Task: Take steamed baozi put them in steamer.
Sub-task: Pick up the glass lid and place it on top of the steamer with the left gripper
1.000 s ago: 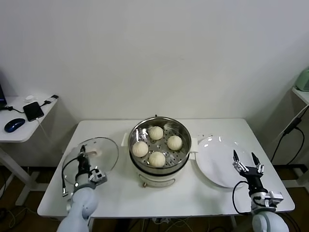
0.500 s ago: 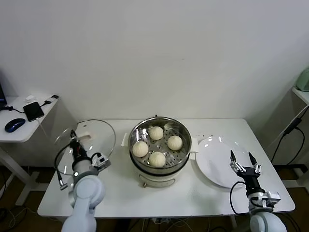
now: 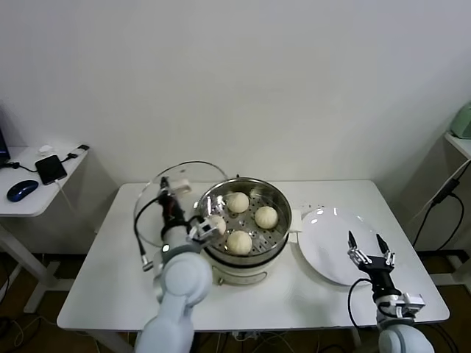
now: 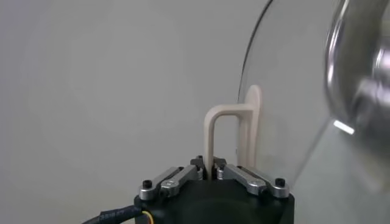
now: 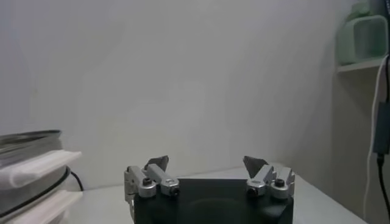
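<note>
Left gripper (image 4: 210, 173) clamped on lid (image 3: 151, 213) handle, carried from table edge toward steamer (image 3: 243, 220) | four baozi (image 3: 239, 241) inside | covering apparently next | right gripper (image 3: 371, 254) spread, idle.

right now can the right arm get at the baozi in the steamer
Probably yes: the right end effector is open and empty above the plate, and the steamer is uncovered, since the left end effector holds the glass lid beside it.

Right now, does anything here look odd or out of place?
Only the glass lid: the left end effector holds it by its handle, roughly level in the air beside the steamer. All four baozi sit inside; nothing spilled.
</note>
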Tool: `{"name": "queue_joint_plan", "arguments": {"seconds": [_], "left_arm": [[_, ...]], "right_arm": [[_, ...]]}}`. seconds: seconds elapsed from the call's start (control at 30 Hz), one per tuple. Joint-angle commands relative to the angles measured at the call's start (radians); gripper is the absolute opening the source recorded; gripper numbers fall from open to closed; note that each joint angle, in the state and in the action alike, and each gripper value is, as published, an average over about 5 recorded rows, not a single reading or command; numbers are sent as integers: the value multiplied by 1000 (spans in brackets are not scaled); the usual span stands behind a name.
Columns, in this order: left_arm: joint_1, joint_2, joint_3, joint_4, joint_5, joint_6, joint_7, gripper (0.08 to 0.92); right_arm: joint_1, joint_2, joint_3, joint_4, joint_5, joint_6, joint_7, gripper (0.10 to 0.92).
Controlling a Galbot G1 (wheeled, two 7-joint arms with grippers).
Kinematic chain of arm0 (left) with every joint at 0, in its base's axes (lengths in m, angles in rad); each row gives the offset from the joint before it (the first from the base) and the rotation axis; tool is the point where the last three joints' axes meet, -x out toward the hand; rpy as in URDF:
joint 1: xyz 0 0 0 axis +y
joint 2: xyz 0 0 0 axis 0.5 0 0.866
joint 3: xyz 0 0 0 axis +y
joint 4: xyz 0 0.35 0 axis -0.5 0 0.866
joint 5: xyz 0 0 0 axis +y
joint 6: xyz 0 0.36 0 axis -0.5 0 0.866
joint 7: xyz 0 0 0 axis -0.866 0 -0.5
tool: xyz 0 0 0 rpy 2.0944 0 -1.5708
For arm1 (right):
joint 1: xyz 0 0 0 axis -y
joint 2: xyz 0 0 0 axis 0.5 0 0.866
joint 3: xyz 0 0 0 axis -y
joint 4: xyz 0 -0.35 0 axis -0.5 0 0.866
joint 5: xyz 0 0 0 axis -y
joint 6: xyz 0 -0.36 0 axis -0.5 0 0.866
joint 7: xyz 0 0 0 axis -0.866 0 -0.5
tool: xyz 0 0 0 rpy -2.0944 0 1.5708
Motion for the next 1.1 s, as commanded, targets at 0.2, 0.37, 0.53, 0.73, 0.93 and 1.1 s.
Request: {"name": "queue_joint_plan", "arguments": {"seconds": [0.2, 0.37, 0.53, 0.73, 0.93, 1.1], "left_arm": [[-126, -67, 310, 175, -143, 48, -30, 160], [-125, -67, 297, 225, -48, 48, -43, 160], [-127, -67, 282, 256, 29, 48, -58, 160], [-119, -67, 282, 281, 59, 48, -60, 160], [-110, -67, 276, 305, 91, 48, -57, 160], [-106, -67, 272, 314, 100, 48, -57, 160]], "right_arm": [[12, 11, -12, -17, -18, 2, 2, 823], [19, 12, -18, -23, -21, 2, 0, 823], [24, 10, -15, -22, -21, 0, 0, 823], [29, 5, -12, -24, -20, -3, 1, 823], [32, 7, -13, -26, -20, -3, 1, 823], [35, 8, -14, -27, -20, -3, 2, 823]]}}
